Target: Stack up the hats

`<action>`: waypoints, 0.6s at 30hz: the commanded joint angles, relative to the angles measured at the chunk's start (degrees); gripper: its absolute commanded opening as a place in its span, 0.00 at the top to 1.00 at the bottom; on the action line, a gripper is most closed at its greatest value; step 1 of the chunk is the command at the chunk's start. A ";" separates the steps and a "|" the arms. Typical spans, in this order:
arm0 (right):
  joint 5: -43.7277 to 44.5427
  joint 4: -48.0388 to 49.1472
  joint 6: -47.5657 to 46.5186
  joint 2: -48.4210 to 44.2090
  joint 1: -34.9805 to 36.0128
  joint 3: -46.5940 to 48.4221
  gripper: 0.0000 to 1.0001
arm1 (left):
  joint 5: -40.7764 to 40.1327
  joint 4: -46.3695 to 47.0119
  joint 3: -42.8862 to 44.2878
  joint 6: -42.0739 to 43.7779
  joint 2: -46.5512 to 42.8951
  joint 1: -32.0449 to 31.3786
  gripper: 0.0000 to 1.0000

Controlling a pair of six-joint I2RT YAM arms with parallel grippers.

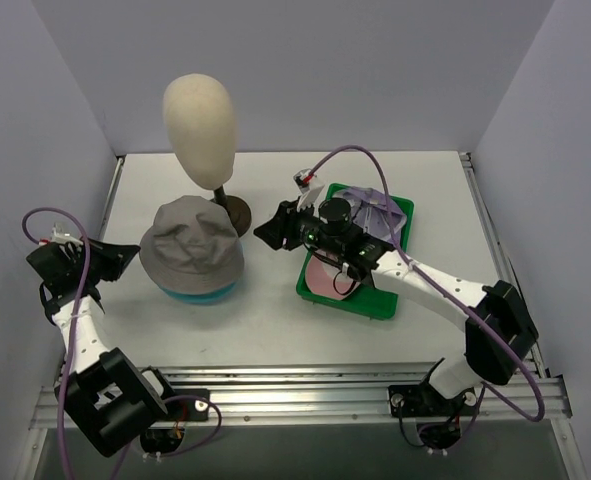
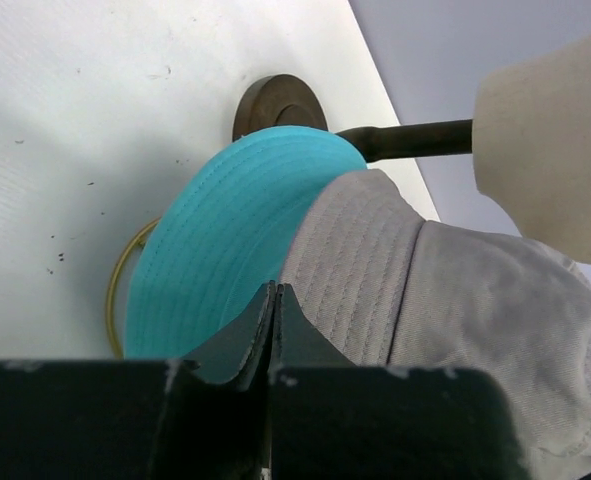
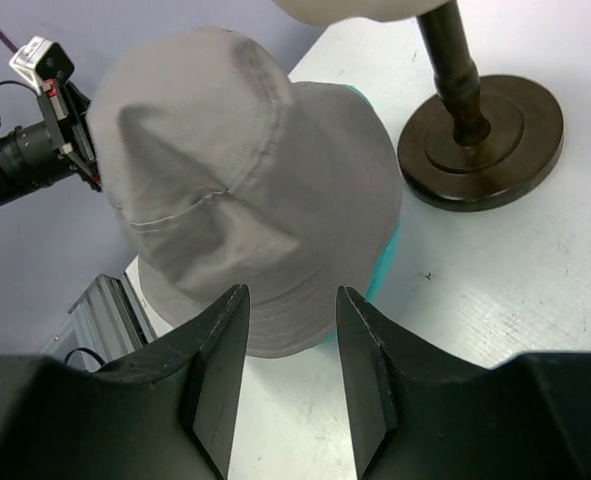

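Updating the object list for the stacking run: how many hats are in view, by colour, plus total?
grey hat: 1 (sitting on the turquoise one)
turquoise hat: 1
lilac cap: 1 (in the green tray)
pink cap: 1 (in the same tray)
Total: 4

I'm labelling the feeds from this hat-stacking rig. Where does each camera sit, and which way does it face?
Top external: above, behind the arms, looking down at the table; both arms show, with left gripper and right gripper.
Left wrist: low over the table, facing the grey hat atop a turquoise hat; its shut fingers show.
Right wrist: facing the grey hat from the other side; its open fingers show.
Shared: both wrist views catch the grey hat and the stand base.
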 commanded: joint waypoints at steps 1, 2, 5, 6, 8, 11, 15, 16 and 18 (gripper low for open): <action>-1.03 6.90 4.58 1.60 -0.54 -0.33 0.63 | -2.80 -1.12 0.05 3.32 0.28 0.36 0.98; -0.76 7.34 5.55 2.21 -0.54 -0.41 0.61 | -3.15 -1.47 0.22 3.49 0.02 0.36 0.98; 1.52 9.36 10.28 4.41 -0.54 -1.20 0.57 | -4.90 -2.44 -0.21 4.20 -1.38 0.27 0.98; 1.96 11.80 12.05 5.55 -0.54 -1.73 0.57 | -5.52 -2.44 -0.74 4.28 -1.74 0.27 0.98; 3.45 14.28 16.96 6.43 -0.54 -3.75 0.56 | -5.96 -2.00 -1.53 3.93 -2.70 0.27 0.98; 4.95 17.71 20.49 7.75 -0.28 -6.03 0.55 | -6.40 -0.95 -3.12 3.58 -3.14 -0.17 0.98; 7.14 20.53 24.89 7.67 1.38 -8.67 0.55 | -6.49 -1.21 -3.65 4.02 -3.58 -0.52 0.98; 7.85 20.79 25.33 7.49 1.82 -9.11 0.55 | -7.27 -1.56 -3.65 4.20 -3.85 -1.04 0.98; 9.26 22.45 26.30 7.40 3.31 -10.43 0.55 | -7.98 -1.91 -3.91 4.46 -4.64 -1.57 0.98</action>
